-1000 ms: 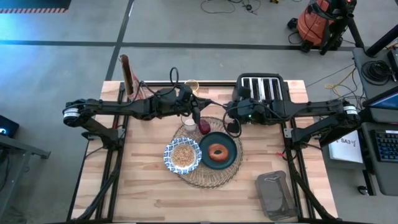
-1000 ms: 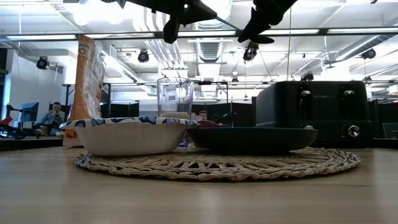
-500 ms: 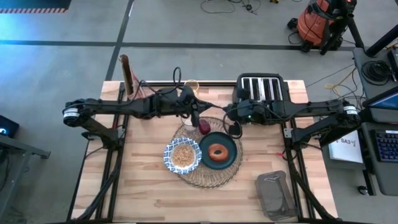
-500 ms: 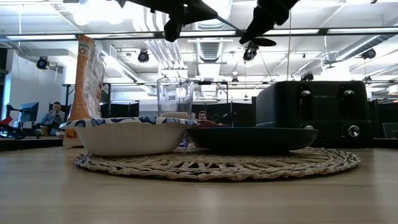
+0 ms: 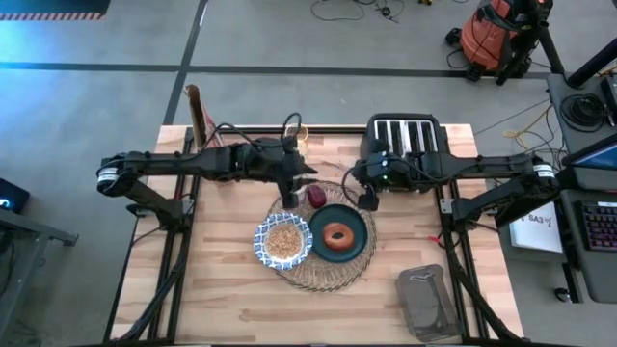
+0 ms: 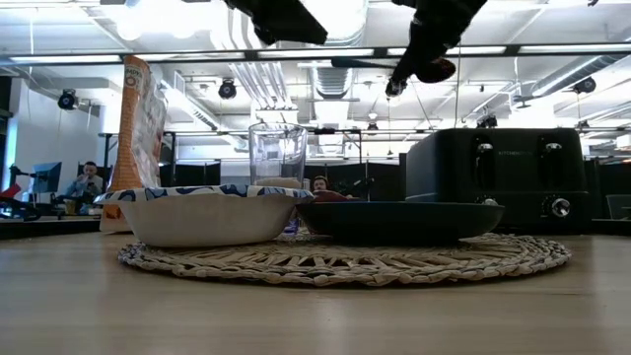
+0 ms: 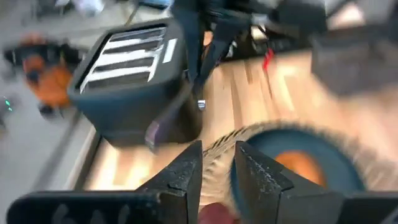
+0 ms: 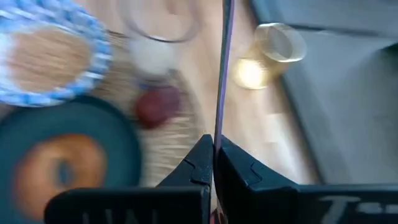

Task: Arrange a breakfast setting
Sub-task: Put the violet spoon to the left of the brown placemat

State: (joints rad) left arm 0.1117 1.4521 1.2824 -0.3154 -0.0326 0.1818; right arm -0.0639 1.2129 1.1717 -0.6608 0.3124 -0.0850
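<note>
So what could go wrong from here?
The right gripper pinches the spoon by its thin handle; it could swivel or slip when set down. The left gripper, open above the glass and fruit, might knock either if it descends.

Left end effector (image 7: 216, 163) slightly parted; right end effector (image 8: 214, 152) pinched closed.

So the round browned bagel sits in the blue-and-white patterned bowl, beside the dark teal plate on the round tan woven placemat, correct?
Not quite. The high view shows the round browned bagel on the dark teal plate; the blue-and-white patterned bowl beside it holds tan cereal. Both sit on the round tan woven placemat.
</note>
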